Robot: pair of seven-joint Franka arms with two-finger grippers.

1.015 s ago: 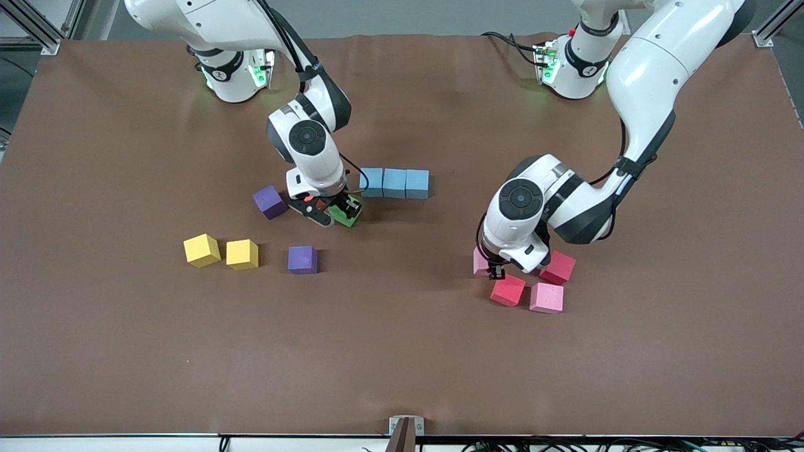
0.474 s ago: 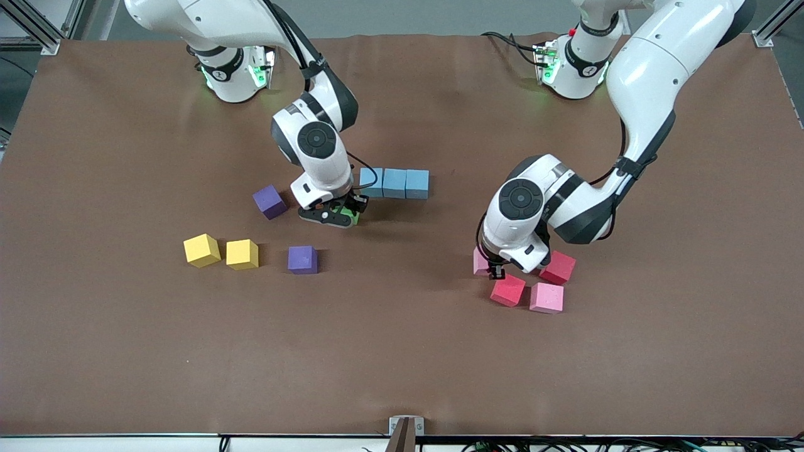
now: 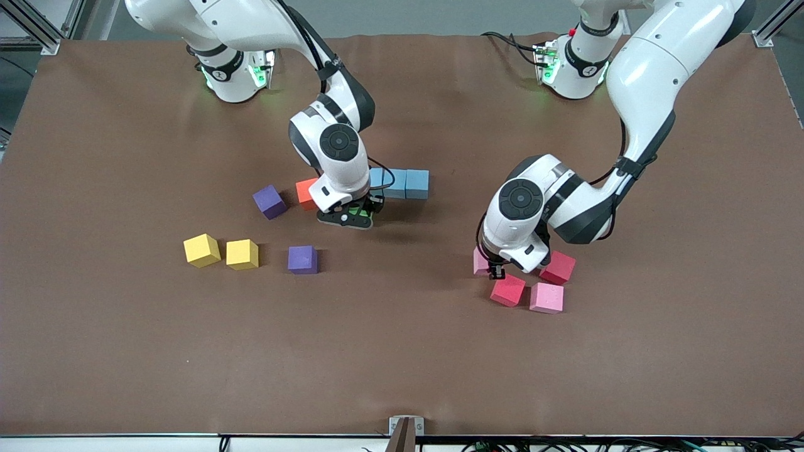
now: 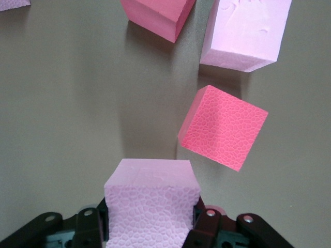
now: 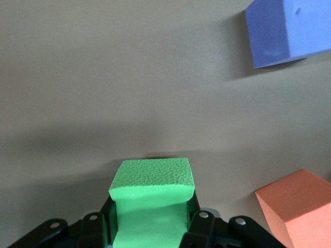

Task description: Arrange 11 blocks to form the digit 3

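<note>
Carefully — right tool clamped on the green block — we carry it above the table near the blue row; left tool grips a pink block.

R arm reaches from its base toward table centre, wrist bent down; R gripper low, fingers clamped on green block. L arm arcs high from its base, elbow folded, wrist down; L gripper low, fingers clamped on pink block.
</note>
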